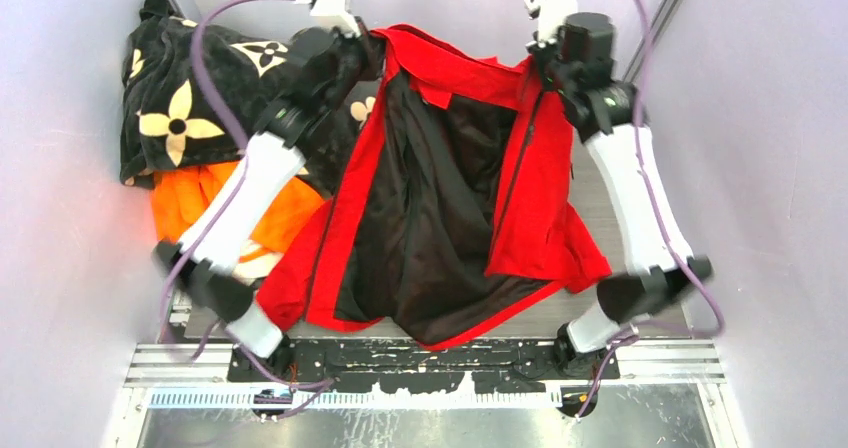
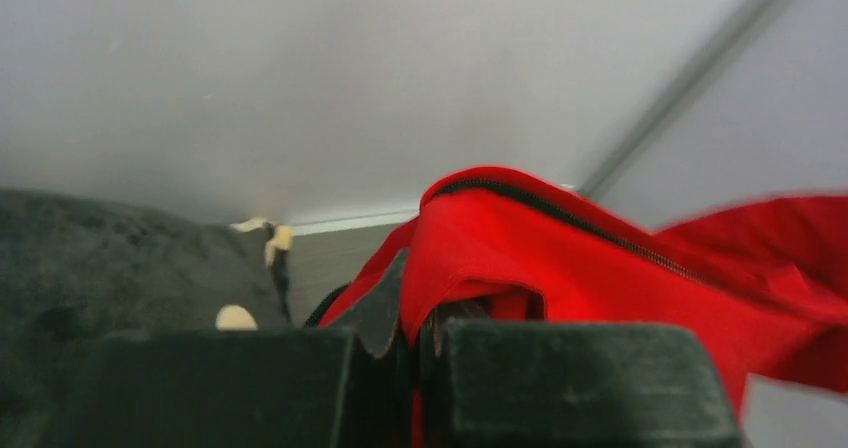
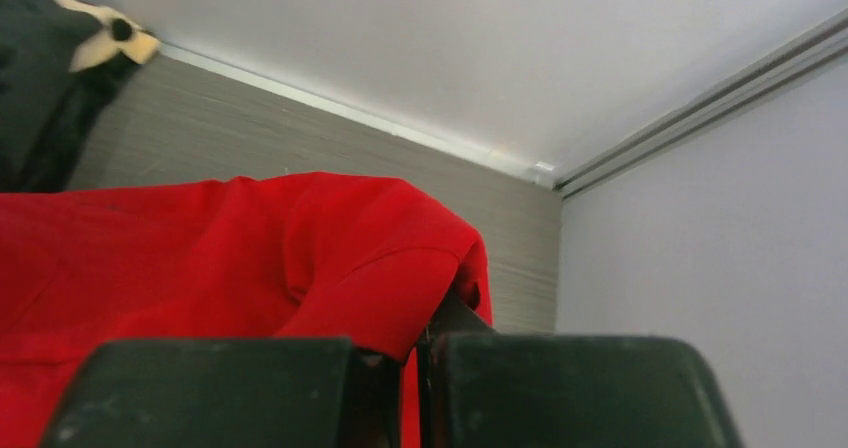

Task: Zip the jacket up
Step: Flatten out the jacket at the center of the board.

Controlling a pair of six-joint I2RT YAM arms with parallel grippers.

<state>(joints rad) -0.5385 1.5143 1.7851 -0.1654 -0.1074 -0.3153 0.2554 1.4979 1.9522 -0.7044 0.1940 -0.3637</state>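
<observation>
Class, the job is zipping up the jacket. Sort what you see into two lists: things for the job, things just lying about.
For the job: jacket; left gripper and right gripper, both shut on it.
Lying about: black flowered blanket; orange garment.

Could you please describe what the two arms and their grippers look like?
The left arm and right arm have white links, black joints and a looping purple cable each. The left gripper and right gripper have blocky matt black fingers.

Desk (image 3: 300, 138): my grey wood-grain top
Walls (image 1: 770, 168): pale lilac, along its far, left and right edges (evenly lit)
</observation>
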